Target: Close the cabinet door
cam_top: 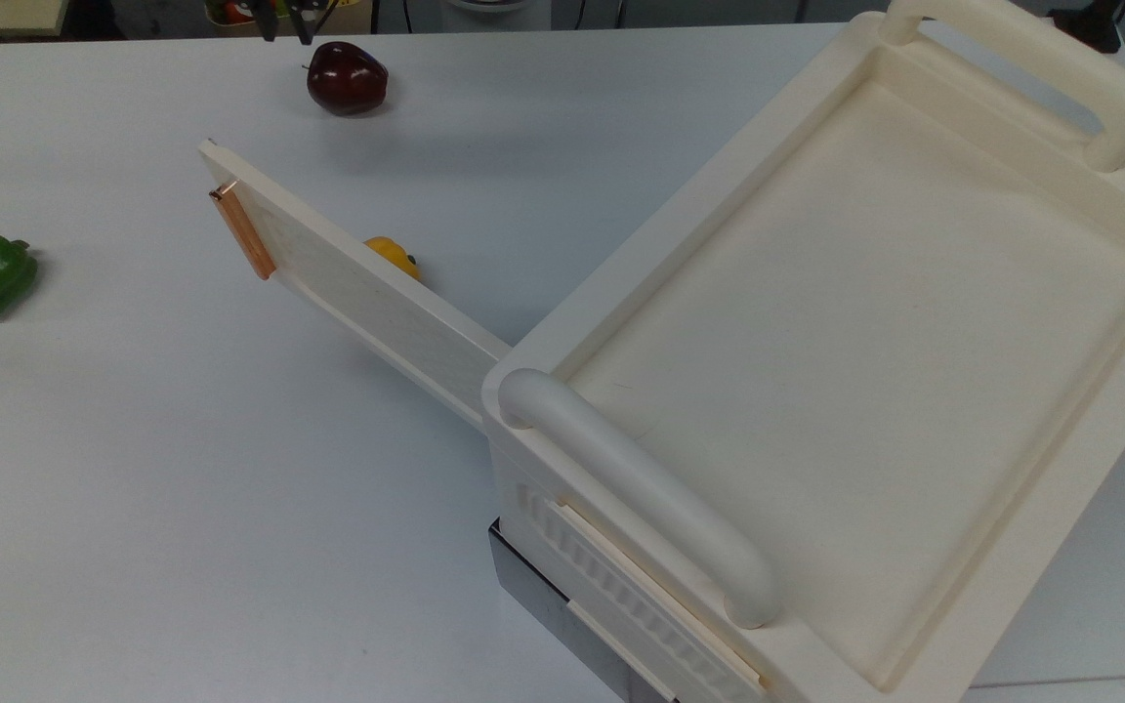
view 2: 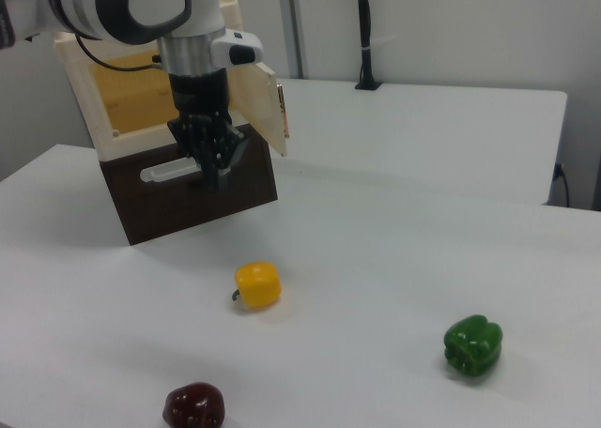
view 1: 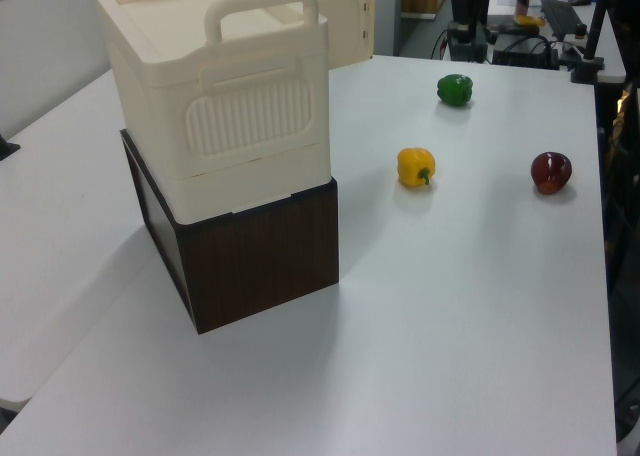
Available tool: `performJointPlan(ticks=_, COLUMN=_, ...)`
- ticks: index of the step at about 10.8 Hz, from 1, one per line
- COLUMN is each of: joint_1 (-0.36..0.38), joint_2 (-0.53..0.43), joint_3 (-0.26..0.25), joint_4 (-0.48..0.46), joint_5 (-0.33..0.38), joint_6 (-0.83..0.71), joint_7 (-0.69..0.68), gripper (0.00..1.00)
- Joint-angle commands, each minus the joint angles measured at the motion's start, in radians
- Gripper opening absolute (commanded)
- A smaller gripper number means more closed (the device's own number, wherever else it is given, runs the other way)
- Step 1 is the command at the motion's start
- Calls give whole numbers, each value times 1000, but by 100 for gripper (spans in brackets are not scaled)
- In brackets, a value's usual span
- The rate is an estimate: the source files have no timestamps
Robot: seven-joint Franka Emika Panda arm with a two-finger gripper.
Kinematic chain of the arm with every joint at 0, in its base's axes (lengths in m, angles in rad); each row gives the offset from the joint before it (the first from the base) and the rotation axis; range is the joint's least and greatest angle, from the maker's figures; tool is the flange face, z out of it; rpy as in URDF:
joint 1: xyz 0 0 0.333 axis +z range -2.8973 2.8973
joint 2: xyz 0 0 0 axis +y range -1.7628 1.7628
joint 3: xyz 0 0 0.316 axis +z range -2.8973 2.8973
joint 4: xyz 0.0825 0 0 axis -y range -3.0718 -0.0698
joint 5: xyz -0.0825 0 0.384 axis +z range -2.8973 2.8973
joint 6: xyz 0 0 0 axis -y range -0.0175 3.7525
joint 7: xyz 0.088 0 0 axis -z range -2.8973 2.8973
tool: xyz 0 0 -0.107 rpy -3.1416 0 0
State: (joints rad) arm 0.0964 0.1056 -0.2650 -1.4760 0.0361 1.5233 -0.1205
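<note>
On the white counter [cam_top: 182, 469], the cabinet door [cam_top: 357, 293] swings wide from the cabinet [cam_top: 865, 322]. The hand [view 2: 214, 170] hangs well off it, apparently empty; it is partly open; whether it is closing, I cannot tell. A careless approach could clip the yellow bell pepper [view 2: 258, 285] beside the door.

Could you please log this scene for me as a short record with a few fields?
door state: cabinet door swung wide open from the cabinet
handle: copper bar at the door's free end
gripper: gripper in the air in front of the cabinet, holding nothing
table items: yellow pepper, green pepper, dark red apple
</note>
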Motion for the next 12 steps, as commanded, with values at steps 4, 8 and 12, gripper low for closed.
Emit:
performJointPlan(ticks=4, joint_1=8, joint_2=-9, joint_3=-11, joint_4=-4, joint_5=4, joint_6=27, joint_7=-132, gripper=0)
performJointPlan(ticks=8, joint_1=0, joint_2=9, joint_3=-17, joint_4=-6, joint_5=5, joint_6=132, joint_7=-272, gripper=0)
performJointPlan(ticks=12, joint_1=-30, joint_2=37, joint_3=-19, joint_4=-7, joint_5=7, joint_6=222, joint_7=-485, gripper=0)
